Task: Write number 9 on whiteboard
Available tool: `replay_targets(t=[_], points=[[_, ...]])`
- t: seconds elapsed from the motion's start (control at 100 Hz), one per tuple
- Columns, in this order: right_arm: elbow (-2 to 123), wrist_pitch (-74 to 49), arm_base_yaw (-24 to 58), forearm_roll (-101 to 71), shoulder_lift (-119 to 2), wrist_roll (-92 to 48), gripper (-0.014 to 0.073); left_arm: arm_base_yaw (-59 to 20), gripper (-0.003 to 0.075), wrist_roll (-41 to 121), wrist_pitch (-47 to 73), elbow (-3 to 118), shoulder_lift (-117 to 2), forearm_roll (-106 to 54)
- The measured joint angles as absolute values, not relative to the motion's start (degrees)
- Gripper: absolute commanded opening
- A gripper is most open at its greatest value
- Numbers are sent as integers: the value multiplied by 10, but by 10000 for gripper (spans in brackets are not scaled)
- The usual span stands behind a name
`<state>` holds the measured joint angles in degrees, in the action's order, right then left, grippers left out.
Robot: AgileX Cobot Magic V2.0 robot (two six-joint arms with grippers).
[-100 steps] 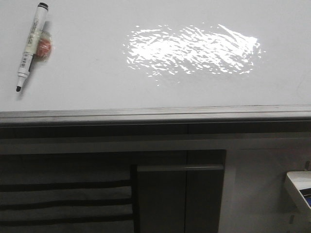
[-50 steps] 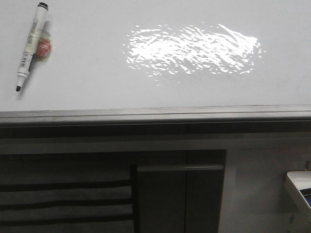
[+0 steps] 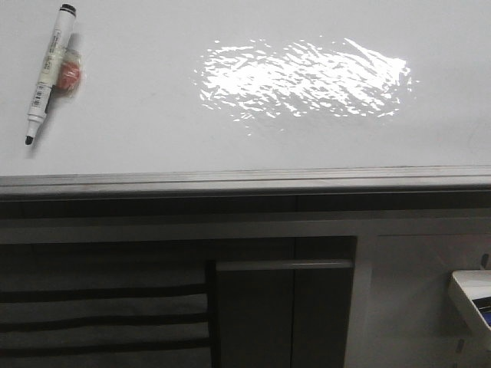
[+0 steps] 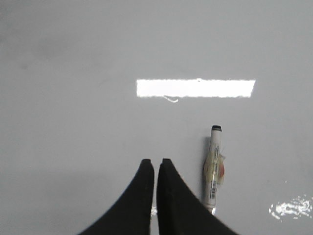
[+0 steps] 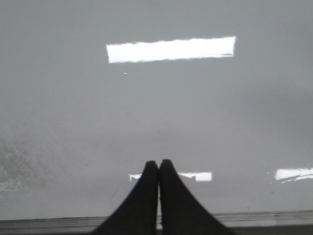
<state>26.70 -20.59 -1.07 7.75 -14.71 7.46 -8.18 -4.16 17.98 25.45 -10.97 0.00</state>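
Observation:
The whiteboard (image 3: pixel 153 130) fills the upper half of the front view, glossy white with a grey metal rim (image 3: pixel 245 181) along its near edge. No number 9 shows on it. A white marker (image 3: pixel 48 73) with a black tip lies at the board's far left, with a small red and yellow tag beside it. In the left wrist view my left gripper (image 4: pixel 155 162) is shut and empty, just beside the marker (image 4: pixel 214 169). In the right wrist view my right gripper (image 5: pixel 159 162) is shut and empty over the board (image 5: pixel 156 112) near its rim. Neither gripper shows in the front view.
A bright light glare (image 3: pixel 303 77) lies on the middle of the board. Below the rim is a dark grey cabinet front (image 3: pixel 284 307) with black horizontal bars at the left. A white tray corner (image 3: pixel 472 295) shows at the lower right.

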Motion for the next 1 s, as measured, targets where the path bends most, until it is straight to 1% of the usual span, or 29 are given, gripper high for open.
replay_targets(t=[0.08, 0.16, 0.47, 0.77, 0.81, 0.84, 0.88, 0.89, 0.9, 0.92, 0.94, 0.95, 0.96, 0.99, 1.0], points=[[305, -226, -11, 88, -186, 73, -72, -82, -20, -18, 232, 293, -149, 9], [324, -240, -11, 91, -215, 73, -72, -82, -20, -8, 258, 314, -179, 14], [331, -241, -11, 92, -236, 73, -72, -82, -20, 0, 276, 321, -208, 12], [331, -241, -11, 93, -237, 74, -62, -82, -19, 0, 278, 321, -208, -45], [331, -241, -11, 93, -237, 74, -24, -82, -9, 0, 278, 321, -208, -45], [331, -241, -11, 93, -237, 74, 21, -82, 13, 0, 278, 321, -208, -42], [331, -241, -11, 93, -237, 74, 111, -82, 71, 0, 278, 321, -208, -34], [331, -241, -11, 93, -237, 74, 145, -82, 95, 0, 278, 321, -208, -33], [331, -241, -11, 93, -237, 74, 162, -82, 95, 0, 278, 321, -208, -30], [331, -241, -11, 93, -237, 74, 213, -82, 136, 0, 278, 321, -208, -24], [331, -241, -11, 93, -237, 74, 264, -82, 197, 0, 278, 321, -208, -18], [331, -241, -11, 93, -237, 74, 281, -82, 197, 0, 278, 321, -208, -16], [331, -241, -11, 93, -237, 74, 312, -82, 249, 0, 278, 321, -208, -14], [331, -241, -11, 93, -237, 74, 371, -82, 300, 0, 278, 321, -208, -7], [331, -241, -11, 93, -237, 74, 384, -82, 334, 0, 278, 321, -208, -5]])
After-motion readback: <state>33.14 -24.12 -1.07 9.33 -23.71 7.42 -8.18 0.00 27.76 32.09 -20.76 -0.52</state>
